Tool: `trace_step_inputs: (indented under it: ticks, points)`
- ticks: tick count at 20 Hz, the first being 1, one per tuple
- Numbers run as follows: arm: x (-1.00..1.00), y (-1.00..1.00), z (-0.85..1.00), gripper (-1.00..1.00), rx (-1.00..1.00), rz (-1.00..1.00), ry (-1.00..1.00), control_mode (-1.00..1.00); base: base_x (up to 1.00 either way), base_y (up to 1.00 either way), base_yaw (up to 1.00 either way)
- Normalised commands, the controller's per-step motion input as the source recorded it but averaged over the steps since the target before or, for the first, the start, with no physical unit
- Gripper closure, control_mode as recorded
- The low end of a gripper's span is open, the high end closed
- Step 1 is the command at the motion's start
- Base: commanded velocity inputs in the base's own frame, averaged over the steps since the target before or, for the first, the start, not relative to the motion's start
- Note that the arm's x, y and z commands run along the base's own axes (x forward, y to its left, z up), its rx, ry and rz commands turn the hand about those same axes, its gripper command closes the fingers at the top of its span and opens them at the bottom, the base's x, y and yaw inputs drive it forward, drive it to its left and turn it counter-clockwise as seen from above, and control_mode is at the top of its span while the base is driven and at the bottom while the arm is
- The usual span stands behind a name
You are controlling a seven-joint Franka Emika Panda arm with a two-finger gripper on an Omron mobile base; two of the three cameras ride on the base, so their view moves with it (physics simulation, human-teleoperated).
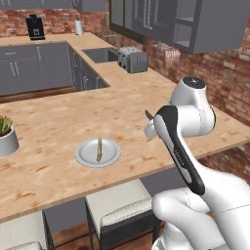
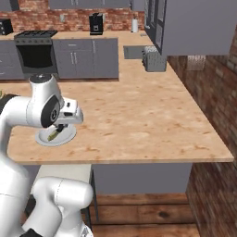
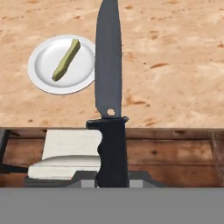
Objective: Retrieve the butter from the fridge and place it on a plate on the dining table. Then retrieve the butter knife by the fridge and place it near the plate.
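Your fingers are clamped on the handle of the butter knife (image 3: 109, 87), whose dark blade runs straight out ahead of them over the dining table (image 3: 175, 65). Ahead of your fingertips and to the blade's left you see the plate (image 3: 46, 74) near the table's edge, with the butter (image 3: 66, 60) lying across it. Below your grip sits a cushioned stool (image 3: 72, 151).

Colours on show: warm wood, pale plate, dark blade

Worktop (image 3: 175, 65) is light wood-grain w/ orange-brown streaks; plate (image 3: 43, 74) light grey-white; butter (image 3: 66, 60) yellowish-olive; butter knife (image 3: 108, 78) dark grey blade, near-black handle. Stool (image 1: 117, 202) has cream cushion, dark frame. Back wall red brick, cabinets (image 1: 34, 68) grey, toaster (image 1: 133, 59) silver-grey, plant (image 1: 5, 124) green in white pot.
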Motion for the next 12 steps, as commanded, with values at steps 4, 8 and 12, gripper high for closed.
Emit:
trace_step_inputs:
  ticks: [4,8,12]
  points:
    - [0.56,0.0,-0.42,1.0,-0.01,0.0,0.0,-1.0,0.0,0.0,0.0]
    - [0.52,0.0,-0.51,1.0,-0.01,0.0,0.0,-1.0,0.0,0.0,0.0]
    - [0.52,0.0,-0.56,1.0,0.0,0.0,0.0,-1.0,0.0,0.0,0.0]
